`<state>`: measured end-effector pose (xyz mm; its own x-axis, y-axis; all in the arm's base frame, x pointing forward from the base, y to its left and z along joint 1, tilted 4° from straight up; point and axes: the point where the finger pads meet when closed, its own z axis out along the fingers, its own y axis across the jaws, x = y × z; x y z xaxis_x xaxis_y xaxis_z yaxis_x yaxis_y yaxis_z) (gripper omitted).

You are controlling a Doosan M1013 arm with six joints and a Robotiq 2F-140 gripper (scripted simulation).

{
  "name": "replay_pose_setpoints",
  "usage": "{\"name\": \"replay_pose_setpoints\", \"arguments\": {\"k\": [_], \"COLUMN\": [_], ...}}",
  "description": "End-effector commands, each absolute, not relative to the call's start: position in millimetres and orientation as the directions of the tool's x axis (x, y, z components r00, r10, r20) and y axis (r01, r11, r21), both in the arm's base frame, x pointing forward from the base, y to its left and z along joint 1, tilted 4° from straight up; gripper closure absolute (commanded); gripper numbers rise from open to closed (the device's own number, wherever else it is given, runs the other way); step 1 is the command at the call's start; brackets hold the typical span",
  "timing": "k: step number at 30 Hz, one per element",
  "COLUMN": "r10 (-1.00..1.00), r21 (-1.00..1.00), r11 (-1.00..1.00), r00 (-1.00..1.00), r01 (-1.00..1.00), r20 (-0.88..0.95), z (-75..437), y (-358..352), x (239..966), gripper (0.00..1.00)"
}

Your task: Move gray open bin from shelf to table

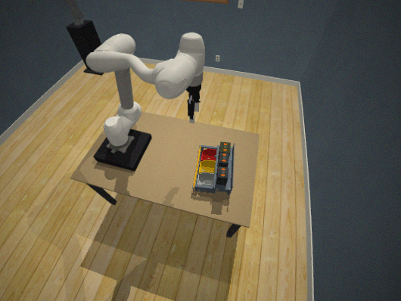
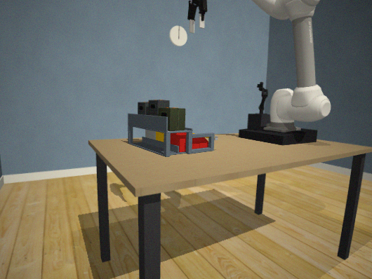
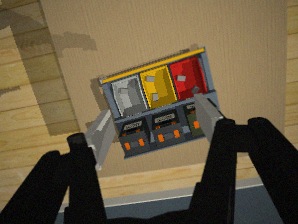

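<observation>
The gray open bin [image 1: 206, 178] [image 3: 131, 100] sits in the lower row of the shelf [image 1: 232, 166] [image 2: 147, 120] [image 3: 209, 80], at the end of the row, with small gray parts [image 3: 124, 91] inside. The yellow bin [image 1: 207, 166] [image 2: 159, 136] [image 3: 162, 89] is beside it in the middle, and the red bin [image 1: 208, 154] [image 2: 180, 141] [image 3: 186, 86] at the other end. My gripper [image 1: 193, 119] [image 2: 196, 29] [image 3: 153, 114] is open and empty, high above the table top [image 1: 163, 159] [image 2: 228, 158] [image 3: 245, 50], touching no bin. In the wrist view the row lies beyond and between the fingers.
Two dark boxes with orange marks [image 1: 222, 172] [image 3: 134, 142] and a green box [image 1: 225, 147] [image 2: 175, 118] [image 3: 196, 125] stand on the shelf's upper deck behind the bins. A yellow rail [image 3: 150, 67] runs along the shelf's front. The arm's black base [image 1: 121, 159] [image 2: 277, 137] stands at the table's other end.
</observation>
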<state>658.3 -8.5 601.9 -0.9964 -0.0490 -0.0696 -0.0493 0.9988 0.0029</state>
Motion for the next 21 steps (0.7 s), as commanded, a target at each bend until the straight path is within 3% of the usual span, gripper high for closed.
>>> {"name": "replay_pose_setpoints", "arguments": {"k": [1,21], "r10": [-0.049,-0.049], "r21": [0.003,0.003], "r11": [0.999,0.999], "r00": [-0.996,-0.996], "r01": [-0.049,-0.049], "r20": [-0.07,-0.07], "z": [601.8,601.5], "y": [-8.8,-9.5], "x": [657.4,655.0], "gripper": [0.43,0.43]}}
